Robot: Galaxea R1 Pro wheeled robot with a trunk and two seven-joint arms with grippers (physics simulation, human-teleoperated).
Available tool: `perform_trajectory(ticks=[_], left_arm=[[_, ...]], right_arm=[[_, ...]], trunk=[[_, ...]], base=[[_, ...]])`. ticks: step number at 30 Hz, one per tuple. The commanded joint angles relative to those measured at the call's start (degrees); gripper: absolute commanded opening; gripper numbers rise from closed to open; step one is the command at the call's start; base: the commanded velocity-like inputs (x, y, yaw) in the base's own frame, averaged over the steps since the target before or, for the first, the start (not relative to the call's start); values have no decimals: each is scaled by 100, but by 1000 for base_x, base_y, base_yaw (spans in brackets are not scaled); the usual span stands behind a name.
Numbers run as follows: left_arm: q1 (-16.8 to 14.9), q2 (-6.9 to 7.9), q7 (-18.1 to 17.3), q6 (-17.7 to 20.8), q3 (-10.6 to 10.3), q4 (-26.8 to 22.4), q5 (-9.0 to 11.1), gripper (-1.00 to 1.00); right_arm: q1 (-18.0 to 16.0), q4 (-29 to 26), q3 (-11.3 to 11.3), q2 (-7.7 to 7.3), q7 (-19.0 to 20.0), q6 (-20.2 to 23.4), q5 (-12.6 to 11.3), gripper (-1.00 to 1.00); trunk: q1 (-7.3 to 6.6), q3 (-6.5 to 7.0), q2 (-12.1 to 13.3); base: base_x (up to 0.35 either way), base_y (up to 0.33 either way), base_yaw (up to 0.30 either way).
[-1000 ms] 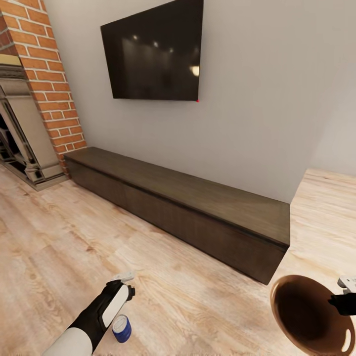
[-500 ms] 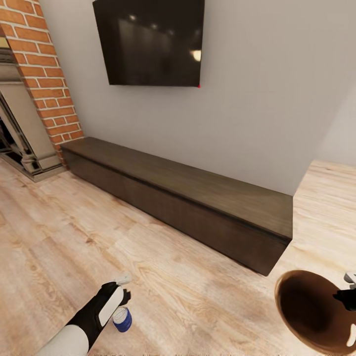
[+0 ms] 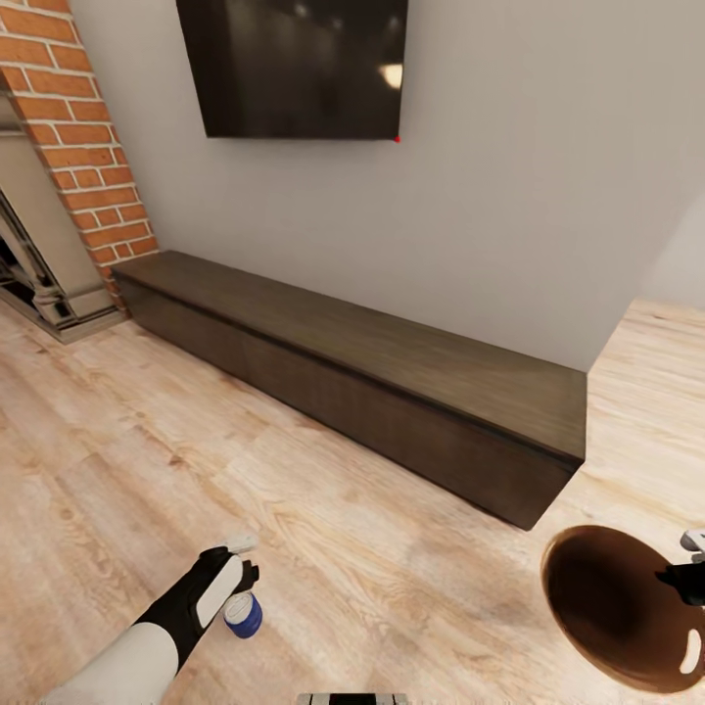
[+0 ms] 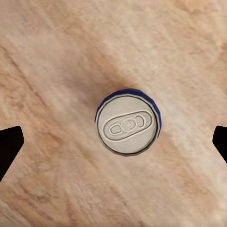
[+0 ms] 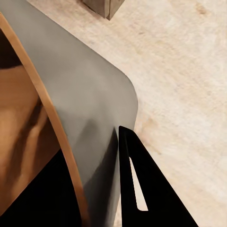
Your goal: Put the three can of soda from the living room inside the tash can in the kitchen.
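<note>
The blue soda can (image 3: 242,615) stands upright on the light wood floor (image 3: 392,568), directly under the left gripper (image 3: 240,563). In the left wrist view the can (image 4: 127,122) sits centred between the 2 dark fingertips (image 4: 8,146), which stand wide apart and well clear of it on either side, so the left gripper is released and touches nothing. The can's round grey-white top with its pull tab faces that camera, and a thin band of blue wall shows around its rim.

At the head view's lower right, the trash can (image 3: 617,607) hangs at the right gripper (image 3: 685,578). The right wrist view shows a dark finger (image 5: 142,189) lying against the bin's smooth grey-looking outer wall (image 5: 90,113), next to the thin tan rim and brown inside; the right gripper is clenched on the rim.

1 can and 1 bin are visible. Behind them run 1 long, low dark-wood cabinet (image 3: 372,382) with a flat matte top, 1 black wall TV (image 3: 294,64), and the red brick fireplace (image 3: 78,157) with a carved grey mantel.
</note>
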Motion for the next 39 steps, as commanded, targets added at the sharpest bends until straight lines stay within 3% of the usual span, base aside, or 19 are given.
perform_trajectory(ticks=[1,2,6,16,23,31,39], left_arm=[[-4,-3,-20,-2,0,5,-3,100],[-12,-6,-69,-4,-1,17,-6,100],[-19,-5,-109,-8,-1,30,-9,100],[-168,18,-129,-9,-1,154,-8,100],[-264,-9,-146,-97,-4,363,-2,100],[-301,-12,-264,-111,-9,387,-8,100],[-653,-29,-284,-58,-24,388,-19,100]], right_arm=[[-4,-18,-51,-3,69,4,-8,-100],[-5,-105,-205,-10,229,14,-1,-100],[7,-229,-348,-129,370,35,4,-100],[23,-322,-406,-240,450,51,3,-100],[26,-423,-561,-318,918,60,8,-100],[72,-498,-653,-391,1011,62,8,-100],[90,-573,-674,-401,1021,105,9,-100]], trunk=[[2,-23,-2],[4,-45,-3],[15,-133,-9],[41,-355,-22],[59,-510,-31],[79,-687,-42],[100,-864,-53]], base=[[0,0,0],[0,0,0],[0,0,0],[0,0,0],[0,0,0],[0,0,0],[0,0,0]])
